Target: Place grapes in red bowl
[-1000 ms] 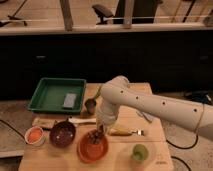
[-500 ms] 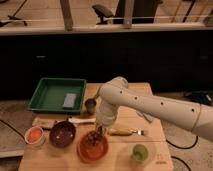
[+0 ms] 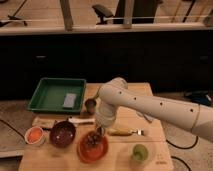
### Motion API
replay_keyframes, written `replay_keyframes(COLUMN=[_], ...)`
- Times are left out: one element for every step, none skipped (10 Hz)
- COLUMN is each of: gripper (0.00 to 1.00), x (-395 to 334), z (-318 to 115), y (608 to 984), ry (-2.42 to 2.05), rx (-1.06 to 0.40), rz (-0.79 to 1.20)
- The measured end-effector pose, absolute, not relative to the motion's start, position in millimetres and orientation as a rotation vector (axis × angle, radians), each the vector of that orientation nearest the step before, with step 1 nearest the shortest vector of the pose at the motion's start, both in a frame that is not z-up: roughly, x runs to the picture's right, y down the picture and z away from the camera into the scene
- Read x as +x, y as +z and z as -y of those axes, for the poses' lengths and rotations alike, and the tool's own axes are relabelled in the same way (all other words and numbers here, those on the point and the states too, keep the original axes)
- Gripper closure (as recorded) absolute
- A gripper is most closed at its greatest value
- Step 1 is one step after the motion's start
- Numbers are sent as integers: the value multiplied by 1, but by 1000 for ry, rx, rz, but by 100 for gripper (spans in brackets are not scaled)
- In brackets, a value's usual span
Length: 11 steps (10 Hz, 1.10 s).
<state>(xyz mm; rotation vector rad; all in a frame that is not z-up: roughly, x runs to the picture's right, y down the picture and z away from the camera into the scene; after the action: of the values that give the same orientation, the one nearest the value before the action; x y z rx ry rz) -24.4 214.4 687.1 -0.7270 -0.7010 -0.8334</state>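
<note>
The red bowl stands near the front edge of the wooden table. The dark grapes lie inside it, towards its back. My gripper hangs at the end of the white arm, right above the back rim of the red bowl, just over and touching or almost touching the grapes. The arm reaches in from the right and hides the table behind the bowl.
A dark purple bowl and a small white bowl with orange inside stand left of the red bowl. A green tray holds a grey block. A metal cup, a yellow-handled utensil and a green cup are nearby.
</note>
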Motion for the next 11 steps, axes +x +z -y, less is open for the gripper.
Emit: replay_keyframes(gripper=[100,100,100,100,100,100,100,100,100,100,100], x=[-24,-25,-25,-26,-26,-26,-27,-27,-27,-27,-27], z=[-215,-216,-216,-216,-217,-217,-217,-218,-218,-218,-219], y=[687,687,686,686,686,686,686,686,686,686,686], ry=[-839,-844,-850,-854,-855,-862,-868,-874,-878,-882,-887], rx=[-728,-728,-728,-727,-727,-726,-725,-726,-726,-725,-725], rz=[705,709,713,717,718,723,726,728,731,734,738])
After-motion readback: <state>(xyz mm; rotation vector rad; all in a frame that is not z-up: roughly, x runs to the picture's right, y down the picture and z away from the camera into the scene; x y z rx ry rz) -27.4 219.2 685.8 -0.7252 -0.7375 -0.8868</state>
